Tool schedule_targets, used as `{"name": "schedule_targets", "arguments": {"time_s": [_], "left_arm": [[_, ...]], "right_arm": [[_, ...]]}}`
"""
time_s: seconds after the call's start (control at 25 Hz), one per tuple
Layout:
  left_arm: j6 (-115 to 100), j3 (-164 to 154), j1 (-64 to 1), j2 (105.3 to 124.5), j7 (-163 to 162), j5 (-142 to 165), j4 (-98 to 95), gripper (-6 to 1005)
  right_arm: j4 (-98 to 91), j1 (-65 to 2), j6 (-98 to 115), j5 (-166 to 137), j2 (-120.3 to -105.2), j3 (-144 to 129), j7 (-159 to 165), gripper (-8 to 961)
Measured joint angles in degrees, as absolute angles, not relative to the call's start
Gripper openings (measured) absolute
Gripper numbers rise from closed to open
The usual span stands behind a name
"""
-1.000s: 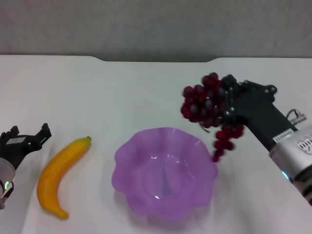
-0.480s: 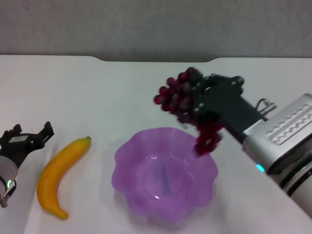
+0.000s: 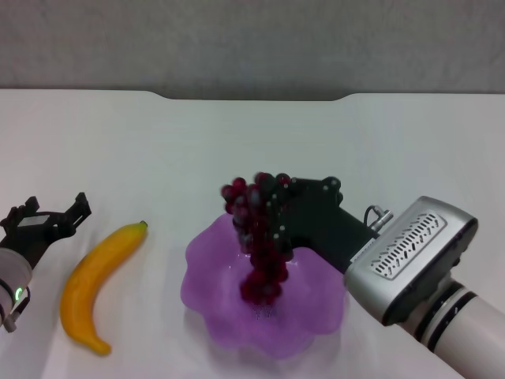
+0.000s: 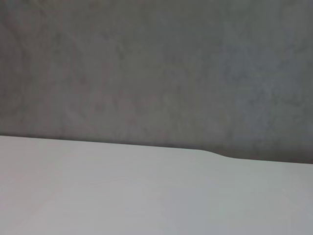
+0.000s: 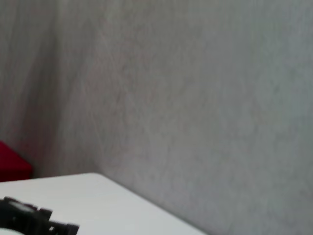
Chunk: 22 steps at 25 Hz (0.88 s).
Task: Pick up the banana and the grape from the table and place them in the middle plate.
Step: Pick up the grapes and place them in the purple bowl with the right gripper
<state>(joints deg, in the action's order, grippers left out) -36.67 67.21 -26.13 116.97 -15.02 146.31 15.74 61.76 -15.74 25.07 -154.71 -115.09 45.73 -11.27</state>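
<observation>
My right gripper (image 3: pixel 272 207) is shut on the grape (image 3: pixel 256 245), a bunch of dark red-purple grapes. The bunch hangs over the middle plate (image 3: pixel 207 283), a translucent purple dish with a wavy rim, and its lower end dangles inside the dish. The banana (image 3: pixel 98 280), yellow-orange with a dark stem tip, lies on the white table (image 3: pixel 158 150) left of the plate. My left gripper (image 3: pixel 49 219) is open near the table's left edge, just left of the banana and apart from it. The far-off left gripper shows in the right wrist view (image 5: pixel 34 220).
The table's far edge has a notch (image 3: pixel 252 96) against a grey wall. The left wrist view shows only table (image 4: pixel 146 196) and wall. A red object (image 5: pixel 12 164) shows at the edge of the right wrist view.
My right gripper has carried the grape bunch left and down, from beside the plate's far right rim to over the plate. The left gripper has barely moved.
</observation>
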Motion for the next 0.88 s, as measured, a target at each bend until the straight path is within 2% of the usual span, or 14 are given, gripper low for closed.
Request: {"name": "schedule_targets", "arguments": {"time_s": [0.52, 0.8, 0.88], "left_arm": [[-36.8, 66.4, -26.3, 117.04, -14.7, 146.5, 17.7, 893], [-36.8, 66.3, -26.4, 117.09, -14.7, 146.4, 17.6, 892], [-36.8, 66.3, -26.4, 117.08, -14.7, 146.2, 17.6, 892]], "right_arm": [[55.2, -17.5, 24.0, -154.8, -115.13, 44.2, -5.9, 9], [50.5, -18.4, 30.7, -154.8, -115.24, 43.0, -5.1, 11], [48.7, -18.4, 33.4, -154.8, -115.3, 42.7, -5.1, 97]]}}
